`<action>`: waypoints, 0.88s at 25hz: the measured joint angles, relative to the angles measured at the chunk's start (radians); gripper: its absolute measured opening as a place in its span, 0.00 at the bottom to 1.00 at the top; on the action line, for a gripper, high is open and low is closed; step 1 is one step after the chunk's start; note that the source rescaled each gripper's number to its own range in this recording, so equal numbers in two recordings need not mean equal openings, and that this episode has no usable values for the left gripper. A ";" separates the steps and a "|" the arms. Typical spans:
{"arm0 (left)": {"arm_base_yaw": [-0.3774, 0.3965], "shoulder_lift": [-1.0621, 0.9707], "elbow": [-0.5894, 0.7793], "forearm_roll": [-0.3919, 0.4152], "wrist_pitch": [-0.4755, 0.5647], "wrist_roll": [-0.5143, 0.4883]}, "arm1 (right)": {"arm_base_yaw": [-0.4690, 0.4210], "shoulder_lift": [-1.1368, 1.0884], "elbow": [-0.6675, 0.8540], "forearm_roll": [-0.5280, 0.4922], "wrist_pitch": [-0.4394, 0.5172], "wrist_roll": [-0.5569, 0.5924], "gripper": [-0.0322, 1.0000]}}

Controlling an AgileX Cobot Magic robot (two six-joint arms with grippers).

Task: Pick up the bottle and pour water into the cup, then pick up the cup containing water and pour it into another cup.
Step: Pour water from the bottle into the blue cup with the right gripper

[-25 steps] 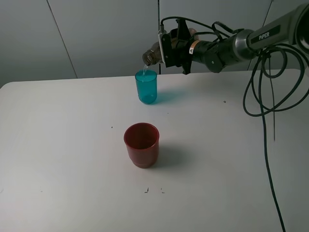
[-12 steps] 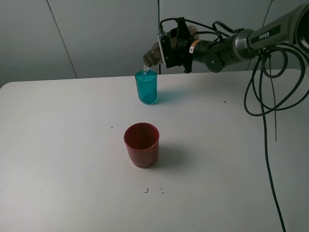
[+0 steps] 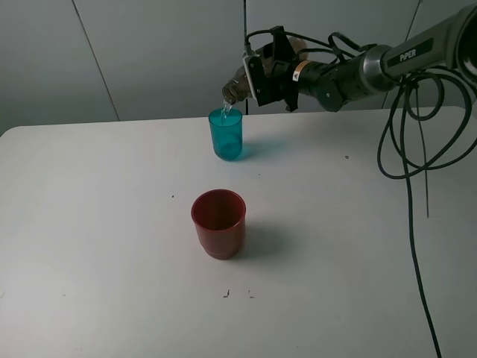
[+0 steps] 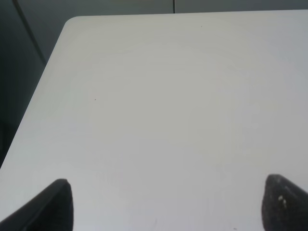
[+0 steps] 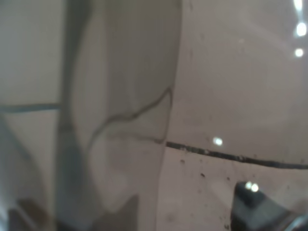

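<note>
The grey-brown see-through bottle (image 3: 235, 87) is tipped nearly level, neck pointing left, over the teal-blue cup (image 3: 226, 139) at the back of the table. A thin stream of water runs from its mouth into that cup. My right gripper (image 3: 262, 77) is shut on the bottle's body. In the right wrist view the bottle (image 5: 144, 96) fills the picture, with water sloshing inside it. The red cup (image 3: 218, 222) stands upright nearer the front, apart from both. The left gripper (image 4: 171, 209) is open over bare table, holding nothing; it does not show in the exterior view.
The white table (image 3: 89, 224) reaches a rounded left corner (image 4: 72, 21) beside a dark wall. Black cables (image 3: 406, 149) hang from the right arm over the table's right side. Small dark marks (image 3: 237, 294) lie on the table in front of the red cup.
The right gripper and bottle have tipped a little further. Water keeps running into the teal-blue cup. The cups have not moved.
</note>
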 joint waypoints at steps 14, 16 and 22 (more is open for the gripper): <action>0.000 0.000 0.000 0.000 0.000 0.000 | 0.000 0.000 0.000 0.000 -0.002 -0.058 0.03; 0.000 0.000 0.000 0.000 0.000 0.000 | 0.000 0.000 0.000 0.000 -0.002 -0.062 0.03; 0.000 0.000 0.000 0.000 0.000 0.000 | 0.000 0.000 -0.002 0.000 -0.008 -0.084 0.03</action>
